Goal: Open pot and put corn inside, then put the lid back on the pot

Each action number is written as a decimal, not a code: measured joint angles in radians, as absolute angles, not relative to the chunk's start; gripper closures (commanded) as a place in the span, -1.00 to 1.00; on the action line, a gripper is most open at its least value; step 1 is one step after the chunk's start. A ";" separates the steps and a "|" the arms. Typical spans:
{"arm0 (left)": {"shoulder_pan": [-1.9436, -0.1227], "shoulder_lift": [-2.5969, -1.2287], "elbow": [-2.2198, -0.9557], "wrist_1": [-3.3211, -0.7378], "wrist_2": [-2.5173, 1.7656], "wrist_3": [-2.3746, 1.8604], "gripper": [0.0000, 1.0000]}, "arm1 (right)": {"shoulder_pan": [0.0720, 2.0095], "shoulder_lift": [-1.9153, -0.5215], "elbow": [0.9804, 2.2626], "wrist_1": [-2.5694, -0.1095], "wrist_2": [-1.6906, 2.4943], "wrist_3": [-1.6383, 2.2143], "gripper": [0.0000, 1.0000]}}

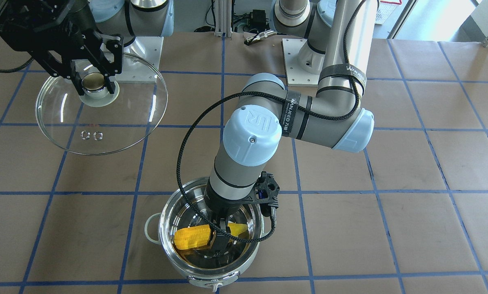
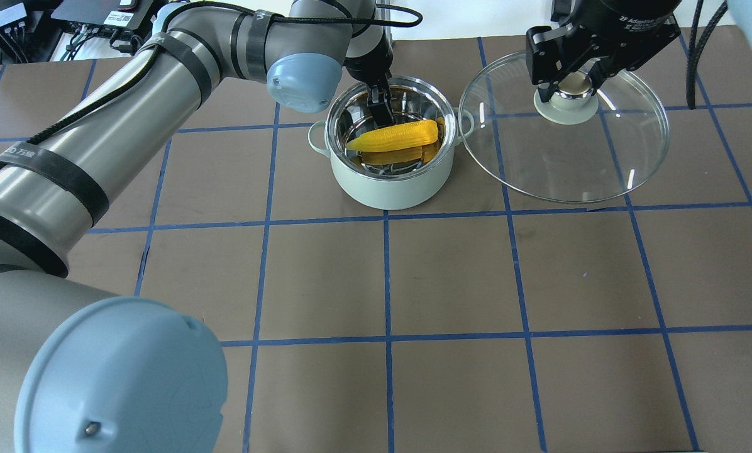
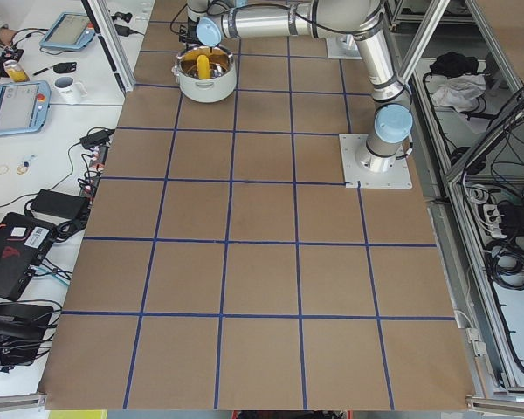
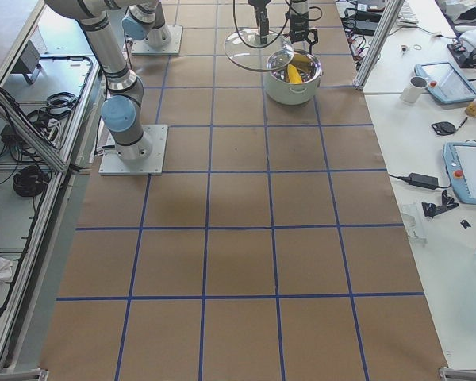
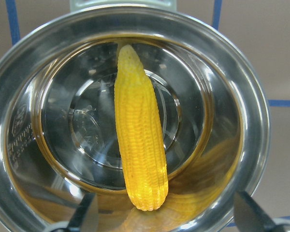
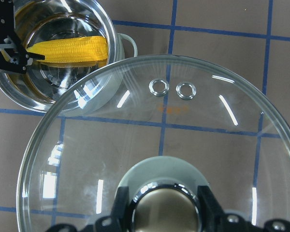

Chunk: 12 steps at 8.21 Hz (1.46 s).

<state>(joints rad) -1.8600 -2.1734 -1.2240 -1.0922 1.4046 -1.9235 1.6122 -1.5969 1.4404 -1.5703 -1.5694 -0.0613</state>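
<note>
The mint-green steel-lined pot (image 2: 388,189) stands open at the far middle of the table. The yellow corn (image 2: 393,135) lies inside it, clear in the left wrist view (image 5: 139,130). My left gripper (image 2: 381,110) hovers over the pot above the corn. Its fingers (image 5: 87,215) stand wide apart on either side of the cob's blunt end, so it is open. My right gripper (image 2: 571,82) is shut on the beige knob (image 6: 166,208) of the glass lid (image 2: 571,157). It holds the lid tilted in the air, to the right of the pot.
The table is brown with a blue tape grid. The arm bases (image 1: 305,61) stand at the robot's edge. A side bench with tablets (image 4: 468,171) and a mug (image 4: 416,87) runs along the table's far edge.
</note>
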 measured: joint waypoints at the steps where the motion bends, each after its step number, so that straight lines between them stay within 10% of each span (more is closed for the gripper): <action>1: -1.859 -2.166 -1.223 -1.093 1.404 -1.923 -1.00 | 1.612 -1.597 1.440 -1.571 -1.569 -0.061 0.22; 12: -1.631 -1.807 -1.395 -1.399 1.445 -1.313 -1.00 | 1.812 -1.293 1.374 -1.924 -1.587 0.148 0.20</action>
<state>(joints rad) -1.6312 -1.8073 -1.3950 -1.3994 1.4453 -1.3132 1.8119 -1.2935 1.3743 -1.9237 -1.5872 0.1480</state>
